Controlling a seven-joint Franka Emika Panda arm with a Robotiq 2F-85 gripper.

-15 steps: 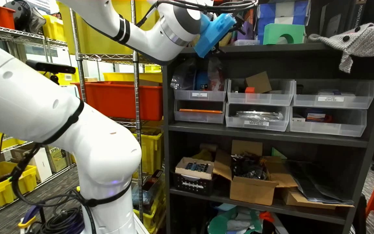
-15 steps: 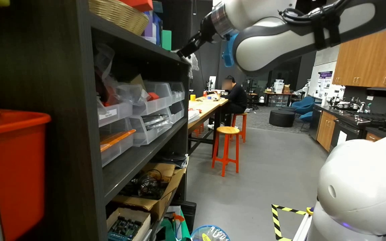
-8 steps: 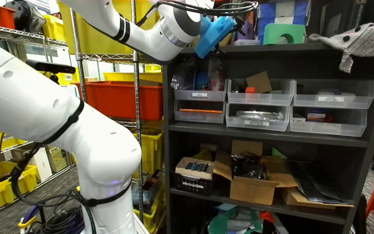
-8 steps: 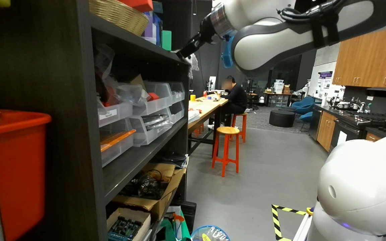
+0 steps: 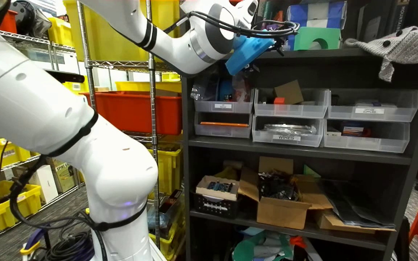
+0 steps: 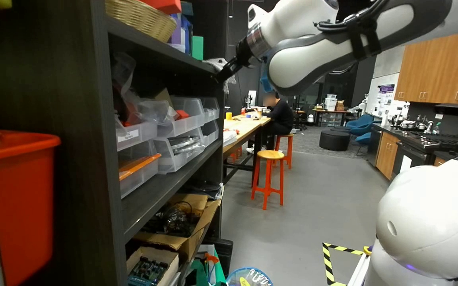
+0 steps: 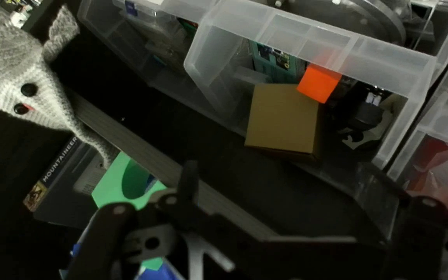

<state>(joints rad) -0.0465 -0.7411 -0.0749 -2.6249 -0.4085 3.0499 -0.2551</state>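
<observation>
My gripper (image 7: 292, 202) is open and empty, its dark fingers spread wide at the bottom of the wrist view. In an exterior view the gripper (image 6: 223, 73) is beside the dark shelf's upper board; a blue mount (image 5: 249, 52) partly hides it elsewhere. A clear bin (image 7: 305, 35) holds a brown cardboard box (image 7: 282, 116) and an orange-red block (image 7: 319, 82), which also shows in an exterior view (image 5: 279, 100). A green block (image 7: 107, 182) and a grey knitted toy animal (image 7: 14, 70) are on the top board. The gripper appears to touch nothing.
The dark shelf (image 5: 299, 148) carries several clear bins, with a WIRES bin (image 5: 287, 139) below the box's bin. An open cardboard box (image 5: 281, 214) is lower. A wire rack (image 5: 153, 108) with a red bin (image 5: 136, 110) stands beside it. A stool (image 6: 268, 155) and a seated person (image 6: 280, 113) are beyond.
The arm has moved in the last half second. The blue mount and gripper have shifted right and down in an exterior view, and the gripper is lower along the shelf's upper board.
</observation>
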